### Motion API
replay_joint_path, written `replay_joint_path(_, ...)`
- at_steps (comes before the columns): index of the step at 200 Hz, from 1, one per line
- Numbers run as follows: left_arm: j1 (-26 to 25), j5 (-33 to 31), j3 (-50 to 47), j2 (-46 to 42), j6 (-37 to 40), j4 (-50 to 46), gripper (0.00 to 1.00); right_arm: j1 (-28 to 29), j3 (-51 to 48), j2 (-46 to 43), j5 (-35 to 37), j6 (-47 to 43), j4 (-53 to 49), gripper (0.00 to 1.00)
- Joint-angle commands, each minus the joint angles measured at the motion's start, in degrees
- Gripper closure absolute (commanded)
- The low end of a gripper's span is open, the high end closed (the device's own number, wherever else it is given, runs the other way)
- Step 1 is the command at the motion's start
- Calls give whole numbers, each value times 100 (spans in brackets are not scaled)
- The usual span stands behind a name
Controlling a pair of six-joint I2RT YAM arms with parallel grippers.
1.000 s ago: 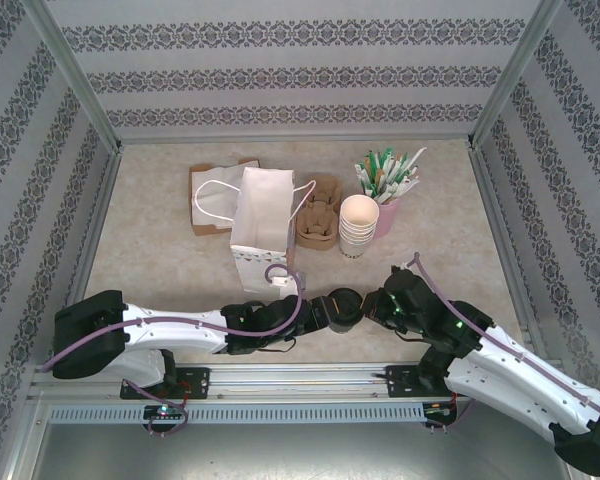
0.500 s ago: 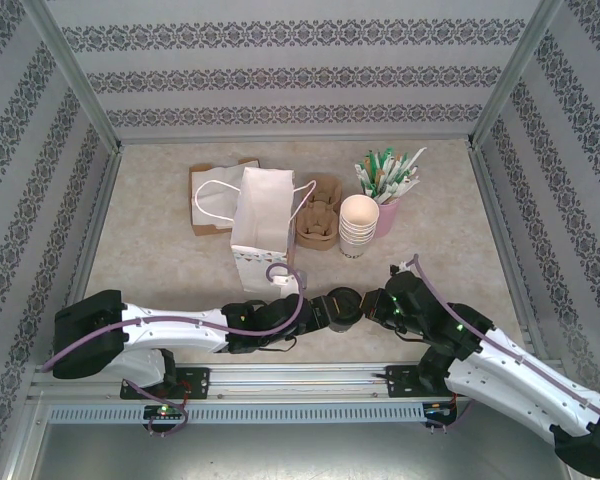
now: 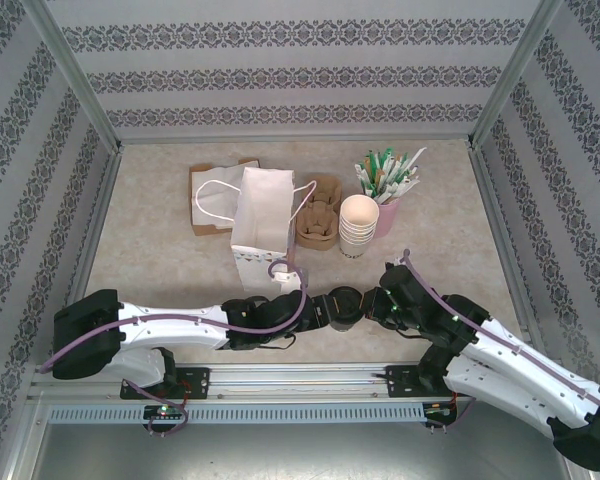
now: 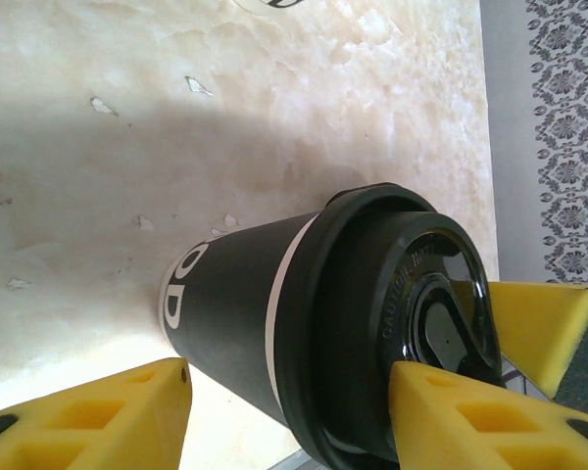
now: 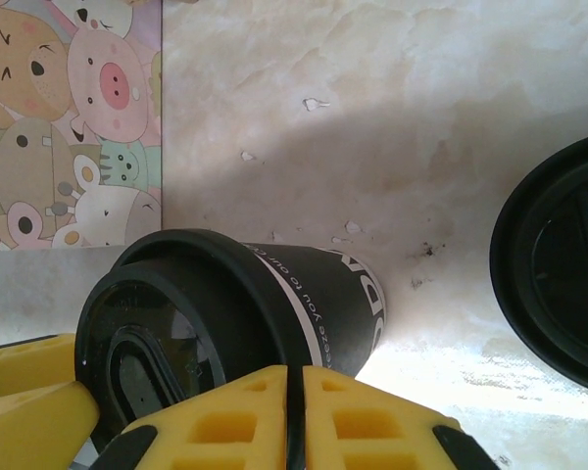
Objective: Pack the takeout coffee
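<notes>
— Where is the cup (image 4: 245, 323)?
— Between my two grippers, near the front of the table (image 4: 127, 117), just this side of the bag (image 3: 263, 215). It is dark with a black lid (image 4: 412, 323). I see its round lid on top from above, so I judge it standing and not tipped over.

— And your fingers?
— My left gripper (image 4: 292, 377) has them apart, both up at the lid's height. I cannot tell whether they press. My right gripper (image 5: 294, 382) has them together, just beside the cup.

— How will it handle?
— It looks like paper, so probably light, with a wall that dents and is smooth enough to slip. I can't tell whether it is full, and the lid could pop. I'd grip across the wall just under the lid's rim, where it should be stiffest.

— Room to move?
— The bag stands tall close behind, so the cup must rise over its rim. Spare lids (image 5: 559, 284) sit near the cup, and stacked cups (image 3: 359, 225) stand right of the bag. There is bare table further right.
</notes>
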Motion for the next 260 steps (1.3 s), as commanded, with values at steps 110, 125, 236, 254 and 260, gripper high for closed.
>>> replay_joint_path(110,84,-63,628,-324,646,-1035,42,-26,794,17,431,-977,-510,78)
replay_joint_path(125,82,-101,718,-513,846,-1318,42,-33,1159,16,538,-1587,-661,76)
replay_joint_path(236,211,-1169,2779,-1894,3637,-4419,38,-1257,5829,3391,853,-4384,-1080,66)
replay_joint_path(254,372,-1618,3029,-2188,3790,-4843,36,-1618,6226,3890,234,-4158,-834,66)
replay_joint_path(260,437,-1750,3078,-2295,3820,-4953,36,-1677,6364,4059,143,-4089,-795,66)
